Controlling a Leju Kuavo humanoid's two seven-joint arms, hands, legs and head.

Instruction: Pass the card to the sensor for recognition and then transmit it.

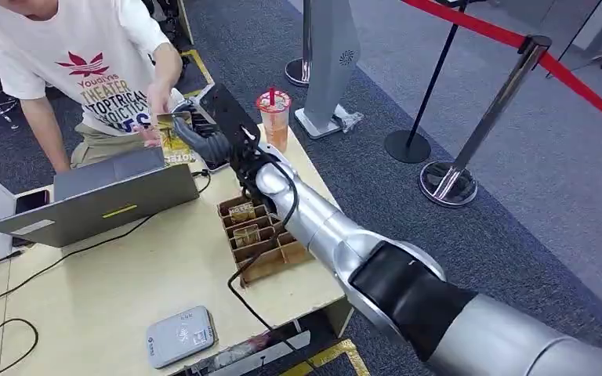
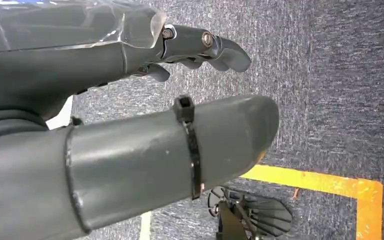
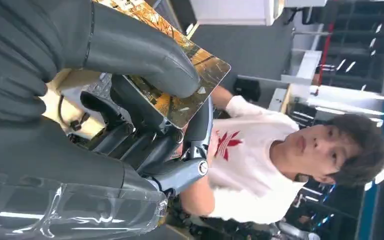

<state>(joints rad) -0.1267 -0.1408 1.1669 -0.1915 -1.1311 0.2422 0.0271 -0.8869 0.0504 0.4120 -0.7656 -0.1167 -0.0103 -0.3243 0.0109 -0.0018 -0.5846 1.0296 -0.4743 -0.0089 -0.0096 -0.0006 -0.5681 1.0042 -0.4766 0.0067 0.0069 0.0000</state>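
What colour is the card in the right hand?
Golden yellow with dark print, the card shows best in the right wrist view.

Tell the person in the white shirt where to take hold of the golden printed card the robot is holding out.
Take the golden printed card by its free corner, the end sticking out past the right robot hand. The thumb covers the card's middle, so only that far edge is clear; come in from the person's own side.

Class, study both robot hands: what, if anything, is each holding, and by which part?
The right hand pinches the card by one end, thumb on its face. The left hand holds nothing.
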